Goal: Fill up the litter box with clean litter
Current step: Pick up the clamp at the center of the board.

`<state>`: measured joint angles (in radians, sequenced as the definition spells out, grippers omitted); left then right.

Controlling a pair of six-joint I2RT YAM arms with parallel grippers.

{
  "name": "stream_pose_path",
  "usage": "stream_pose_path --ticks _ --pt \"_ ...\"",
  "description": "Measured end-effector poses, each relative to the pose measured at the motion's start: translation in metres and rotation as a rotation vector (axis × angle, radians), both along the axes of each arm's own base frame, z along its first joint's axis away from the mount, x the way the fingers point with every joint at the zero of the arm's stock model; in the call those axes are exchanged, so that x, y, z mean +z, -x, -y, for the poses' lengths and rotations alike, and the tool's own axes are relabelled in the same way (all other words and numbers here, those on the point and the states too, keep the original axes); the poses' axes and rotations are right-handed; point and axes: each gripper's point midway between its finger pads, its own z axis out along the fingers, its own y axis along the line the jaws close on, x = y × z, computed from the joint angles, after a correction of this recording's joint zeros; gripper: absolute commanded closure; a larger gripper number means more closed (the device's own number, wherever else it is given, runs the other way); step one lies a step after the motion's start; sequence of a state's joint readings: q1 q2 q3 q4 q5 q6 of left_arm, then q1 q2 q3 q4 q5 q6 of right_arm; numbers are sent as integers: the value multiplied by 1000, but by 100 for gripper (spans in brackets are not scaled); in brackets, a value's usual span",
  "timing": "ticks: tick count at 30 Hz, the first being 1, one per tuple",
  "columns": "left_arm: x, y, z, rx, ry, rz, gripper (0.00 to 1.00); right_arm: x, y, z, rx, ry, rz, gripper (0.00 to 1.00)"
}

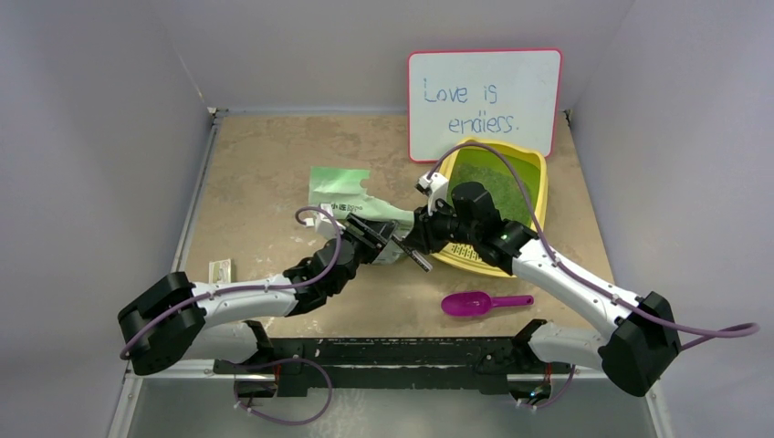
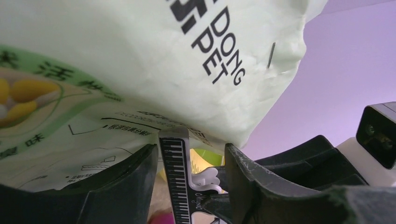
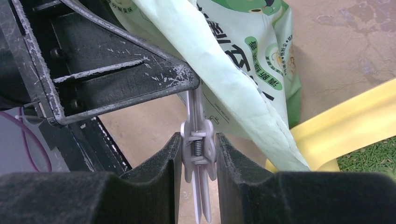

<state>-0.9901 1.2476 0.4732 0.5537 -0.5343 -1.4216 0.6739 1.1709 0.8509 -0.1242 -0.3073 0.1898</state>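
Filling looks about done
Clean litter [image 1: 493, 178] covers the litter box [image 1: 541, 192]; right gripper [image 3: 198, 149] pinches the clip [image 3: 195, 112], left gripper [image 2: 190, 150] spread around it under the bag [image 2: 140, 56].

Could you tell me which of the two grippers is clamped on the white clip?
The right gripper: its fingers squeeze the white clip from both sides, beside the pale green bag. The left gripper only straddles it, with a gap at one finger.
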Motion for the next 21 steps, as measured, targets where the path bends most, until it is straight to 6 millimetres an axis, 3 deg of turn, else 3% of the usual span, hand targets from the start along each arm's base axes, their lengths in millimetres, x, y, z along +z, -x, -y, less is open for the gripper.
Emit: stream_pose_path --ticks 5,9,11,16,21 --pt "-3 0 -3 8 -15 -6 77 1 0 0 0 -3 1 84" --pt "-4 -2 -5 16 -19 -8 88 3 2 -4 17 -19 -1 81" --pt "-4 -3 -6 21 -18 -8 91 3 2 -5 22 -23 -5 77" --pt "-5 -6 -9 28 -22 -13 98 1 0 -7 22 -25 -9 56" --pt "-5 -7 -9 27 -12 -19 98 -1 -1 -5 13 -17 -10 48"
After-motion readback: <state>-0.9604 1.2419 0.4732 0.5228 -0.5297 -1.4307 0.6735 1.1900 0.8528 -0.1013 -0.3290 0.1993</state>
